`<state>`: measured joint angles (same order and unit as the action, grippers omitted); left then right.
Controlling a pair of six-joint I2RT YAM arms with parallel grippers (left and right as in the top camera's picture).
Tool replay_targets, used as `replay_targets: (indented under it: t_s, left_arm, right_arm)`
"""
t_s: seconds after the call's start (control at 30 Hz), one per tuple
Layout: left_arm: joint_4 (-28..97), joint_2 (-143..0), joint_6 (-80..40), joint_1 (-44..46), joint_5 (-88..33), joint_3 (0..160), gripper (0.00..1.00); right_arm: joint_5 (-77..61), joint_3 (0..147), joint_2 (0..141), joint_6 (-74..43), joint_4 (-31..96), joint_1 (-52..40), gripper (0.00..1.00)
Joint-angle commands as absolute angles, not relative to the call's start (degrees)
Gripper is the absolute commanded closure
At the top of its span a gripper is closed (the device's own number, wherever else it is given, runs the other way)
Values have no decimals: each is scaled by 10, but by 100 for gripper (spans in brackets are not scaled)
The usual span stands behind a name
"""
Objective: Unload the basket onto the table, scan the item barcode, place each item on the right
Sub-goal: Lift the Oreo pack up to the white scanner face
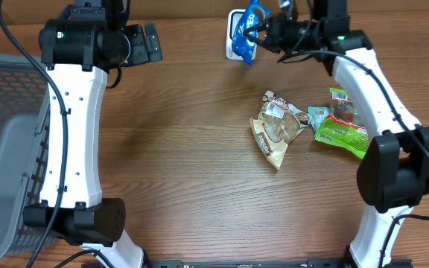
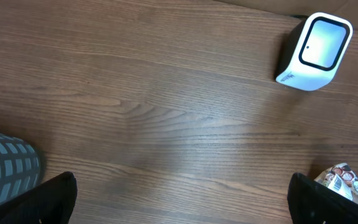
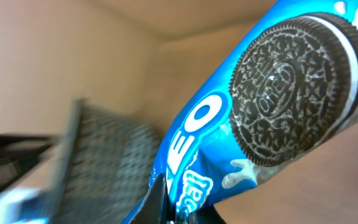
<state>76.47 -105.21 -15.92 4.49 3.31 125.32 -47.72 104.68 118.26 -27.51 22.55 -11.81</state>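
1. Two sets of fingers differ: the right fingers point(image 1: 267, 31) are clamped shut on the blue Oreo packet point(image 3: 260, 124), held up just over the white scanner point(image 2: 313, 52) at the far edge of the desk point(image 2: 135, 93).
2. Left fingers point(image 1: 153, 45) stand wide apart, holding nothing.
3. Risk: the barcode, unseen here, may face away from the scanner window, so nothing reads.
4. A thin pinch on crinkly film could slip and drop the packet.

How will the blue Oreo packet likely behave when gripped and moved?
Probably light: the right jaws hold the Oreo packet up by one edge. Likely floppy, since the thin wrapper curves. Its glossy film may slip.
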Motion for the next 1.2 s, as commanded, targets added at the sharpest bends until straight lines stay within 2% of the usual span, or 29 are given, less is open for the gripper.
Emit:
replay_targets:
  t_s: [0.0,0.13,0.37,0.73,0.83,1.17]
  left_arm:
    - [763,-1034,-148,45,40,1265,0]
    - [763,-1034,-148,45,40,1265,0]
    - [763,-1034,-148,45,40,1265,0]
    - [763,-1034,-148,45,40,1265,0]
    - [763,-1034,-148,45,40,1265,0]
    - [763,-1034,-148,45,40,1265,0]
  right_arm:
    - [-288,1059,1185,-186,187,-155,97]
    - [-198,1059,1215,-167,128,-183,97]
    - [-193,1059,1262,-165,57,-188,97]
    - [-196,1059,1295,-177,57,-203,96]
    - [-196,1071,1292,-173,89,-203,96]
    - [-196,1224,1289,-102,332,-206,96]
